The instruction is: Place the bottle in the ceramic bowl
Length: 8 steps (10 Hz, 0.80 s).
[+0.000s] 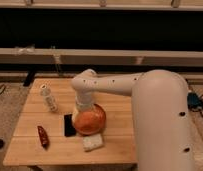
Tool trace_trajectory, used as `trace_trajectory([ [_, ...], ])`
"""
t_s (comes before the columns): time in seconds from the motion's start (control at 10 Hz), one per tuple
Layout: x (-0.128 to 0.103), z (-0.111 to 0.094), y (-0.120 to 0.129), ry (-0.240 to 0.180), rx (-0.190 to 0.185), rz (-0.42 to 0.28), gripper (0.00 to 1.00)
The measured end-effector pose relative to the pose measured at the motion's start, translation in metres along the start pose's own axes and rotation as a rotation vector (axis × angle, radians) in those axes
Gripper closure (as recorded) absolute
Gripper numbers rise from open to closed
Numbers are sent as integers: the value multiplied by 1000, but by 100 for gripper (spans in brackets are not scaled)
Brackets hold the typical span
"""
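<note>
one bottle (49, 98), one orange bowl (90, 121), one white sponge (93, 142) on the surface (117, 147); gripper (84, 106) down at the bowl, can't tell if it's open.

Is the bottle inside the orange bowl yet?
No, the bottle stands on the table left of the bowl, while the gripper is over the bowl.
</note>
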Motion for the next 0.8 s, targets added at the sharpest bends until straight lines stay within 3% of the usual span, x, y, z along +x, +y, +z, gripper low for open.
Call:
trace_trajectory([
  [0.2, -13, -20, 4, -57, 43, -46, 20],
  [0.4, -32, -48, 16, -124, 119, -124, 20],
  [0.7, -67, -89, 48, -248, 213, -225, 20],
  [0.8, -75, -94, 59, -271, 223, -246, 20],
])
